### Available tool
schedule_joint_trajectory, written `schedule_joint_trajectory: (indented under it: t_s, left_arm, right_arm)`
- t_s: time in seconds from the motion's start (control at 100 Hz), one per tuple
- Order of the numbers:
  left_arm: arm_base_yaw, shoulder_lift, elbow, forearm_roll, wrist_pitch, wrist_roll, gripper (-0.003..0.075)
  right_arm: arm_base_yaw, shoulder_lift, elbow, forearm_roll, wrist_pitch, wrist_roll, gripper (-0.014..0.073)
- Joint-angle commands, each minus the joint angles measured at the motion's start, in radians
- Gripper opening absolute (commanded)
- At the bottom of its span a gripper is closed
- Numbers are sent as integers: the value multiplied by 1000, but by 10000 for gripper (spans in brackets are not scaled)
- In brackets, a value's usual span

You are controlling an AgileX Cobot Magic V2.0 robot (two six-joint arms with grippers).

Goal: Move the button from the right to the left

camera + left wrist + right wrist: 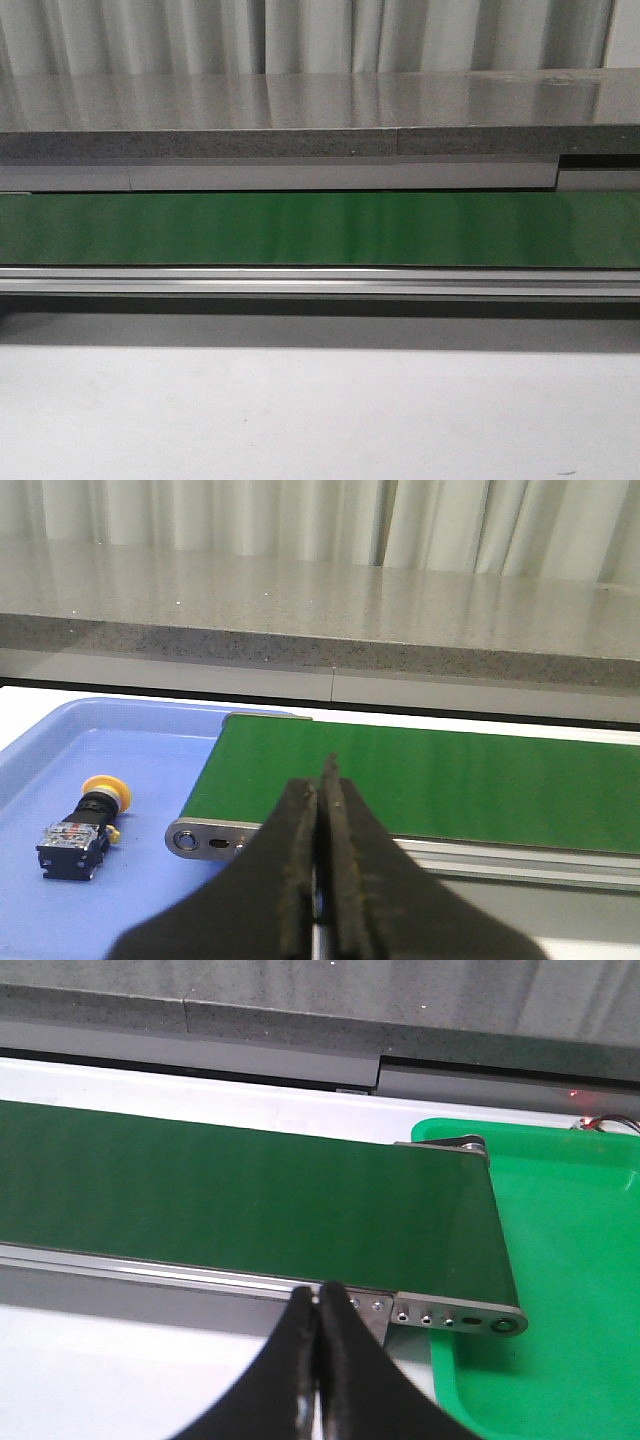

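The button (pixel 88 818), with a yellow-orange cap and a black boxy body, lies on its side in the blue tray (pixel 150 900) at the left end of the green belt (pixel 430 780). My left gripper (pixel 322 780) is shut and empty, held in front of the belt's left end, to the right of the button and apart from it. My right gripper (pixel 320 1300) is shut and empty, in front of the belt's (pixel 240 1200) right end. Neither gripper shows in the front view, which shows only the belt (pixel 320 228).
A green tray (pixel 560 1260) sits under the belt's right end; no button shows in its visible part. The belt's aluminium frame (pixel 320 281) runs along its near side. A grey stone counter (pixel 320 120) rises behind the belt. White table surface (pixel 320 420) lies in front.
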Motion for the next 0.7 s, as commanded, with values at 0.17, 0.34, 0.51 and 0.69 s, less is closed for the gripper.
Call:
schedule_joint_trajectory:
  t_s: [0.17,0.34,0.51,0.69]
  left_arm:
    - [-9,-32,44,1,-72,-12,-20]
    - [-9,-32,44,1,-72,-12,-20]
    - [-9,-32,44,1,-72,-12,-20]
    - [-9,-32,44,1,-72,-12,-20]
  right_arm:
    - [0,9,-26,-1,-83,-8,-66]
    - [-2,9,-1,-1,-177,-8,-66]
    - [1,-5,100,-60,-496,49,-66]
    - [1,-58,212,-250,-644,264,-66]
